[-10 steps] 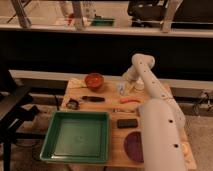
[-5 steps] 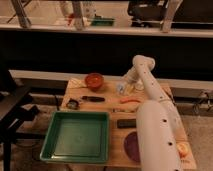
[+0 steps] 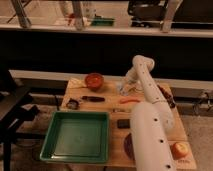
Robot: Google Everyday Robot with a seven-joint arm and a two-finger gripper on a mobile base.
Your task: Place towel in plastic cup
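Note:
A pale crumpled towel (image 3: pixel 75 83) lies at the back left corner of the wooden table (image 3: pixel 107 107), next to an orange bowl (image 3: pixel 93 80). My white arm (image 3: pixel 150 115) reaches from the front right across the table to its back edge. My gripper (image 3: pixel 123 90) hangs low over the back middle of the table, well to the right of the towel and the bowl. A small pale object (image 3: pixel 133 89) sits just beside the gripper; I cannot tell what it is. I cannot make out a plastic cup.
A green tray (image 3: pixel 77 136) fills the front left. A black-handled utensil (image 3: pixel 93 99), a small dark object (image 3: pixel 73 104), an orange strip (image 3: pixel 130 100), a black block (image 3: pixel 123 122), a purple plate (image 3: pixel 128 145) and an orange fruit (image 3: pixel 179 150) lie around the arm.
The near part of the arm has shifted slightly in view. The gripper stays at the back middle of the table. No object has moved.

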